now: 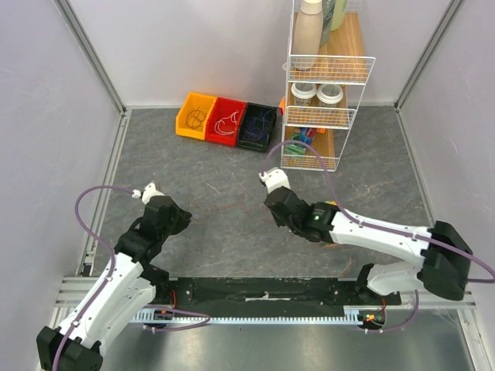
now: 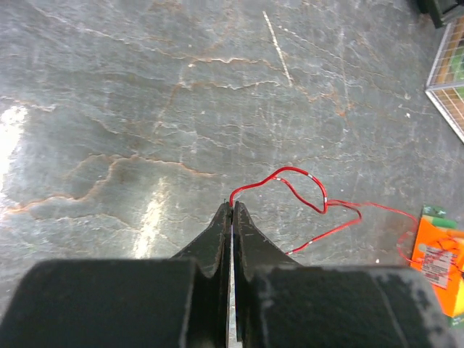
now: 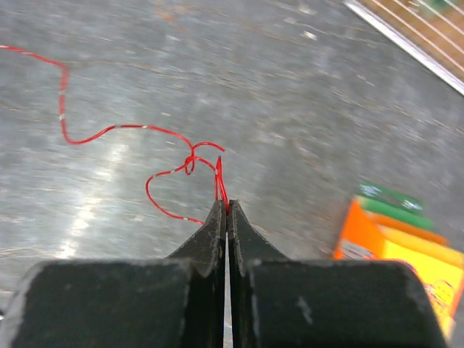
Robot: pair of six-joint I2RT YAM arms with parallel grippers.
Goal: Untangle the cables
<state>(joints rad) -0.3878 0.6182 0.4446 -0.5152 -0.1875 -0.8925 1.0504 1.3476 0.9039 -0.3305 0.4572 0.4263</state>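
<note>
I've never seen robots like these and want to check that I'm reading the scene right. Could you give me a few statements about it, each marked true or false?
1. The left gripper and the right gripper are each shut on a red cable. True.
2. The red cable lies straight. False: it runs in loops, with a small tangle just beyond the right gripper.
3. An orange bin, a red bin and a dark bin stand side by side at the far side of the table. True.
4. The wire rack is empty. False: it holds bottles and jars.
</note>
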